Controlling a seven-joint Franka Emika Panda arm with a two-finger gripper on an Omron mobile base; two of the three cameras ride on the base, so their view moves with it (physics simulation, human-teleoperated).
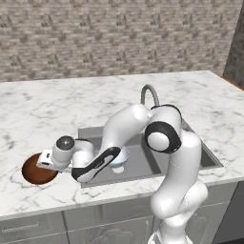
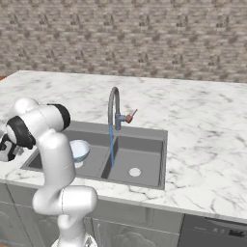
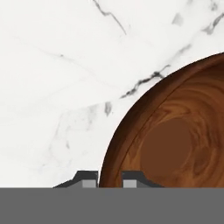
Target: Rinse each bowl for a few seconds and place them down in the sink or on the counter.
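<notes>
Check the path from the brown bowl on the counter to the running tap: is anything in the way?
Possibly. The pale bowl sits in the sink's left basin, between the brown bowl and the water stream. The gripper straddles the brown bowl's rim.

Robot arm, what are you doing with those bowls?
The robot arm has reached down to the brown wooden bowl on the marble counter, left of the sink. Its pincer has closed on the bowl's rim, one finger either side. The pale blue-white bowl sits in the sink's left basin. Water runs from the tap into the right basin. The brown bowl hasn't been lifted yet.
</notes>
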